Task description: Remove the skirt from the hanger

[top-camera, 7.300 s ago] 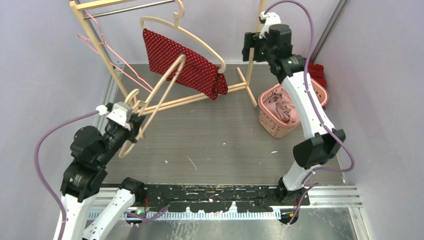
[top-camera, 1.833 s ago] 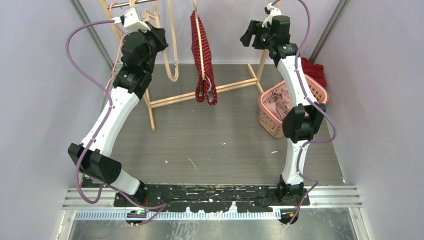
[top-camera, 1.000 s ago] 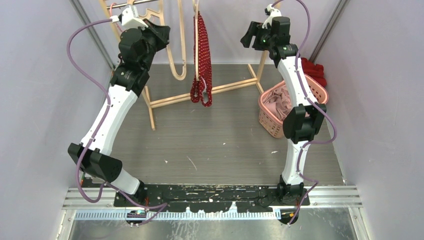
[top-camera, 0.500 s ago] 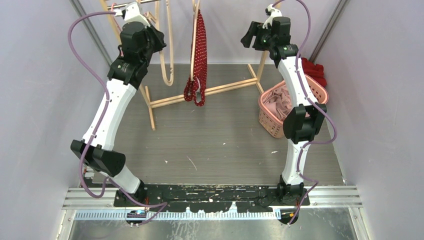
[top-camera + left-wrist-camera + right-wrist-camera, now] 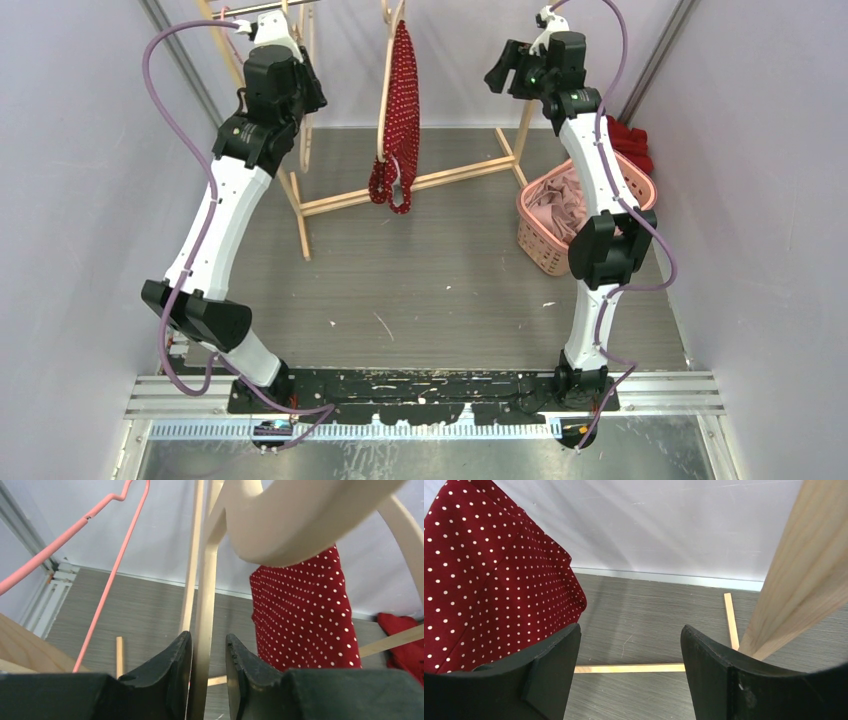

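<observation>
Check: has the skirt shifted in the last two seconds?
Yes. The skirt has swung slightly left at its lower end, away from the basket.

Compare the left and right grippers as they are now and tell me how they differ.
The left gripper has its jaws nearly together, while the right gripper has its jaws wide apart. The left gripper is opening around a bar of the empty wooden hanger, and the right gripper holds nothing. Both are high up at the wooden rack, one on each side of the red dotted skirt.
</observation>
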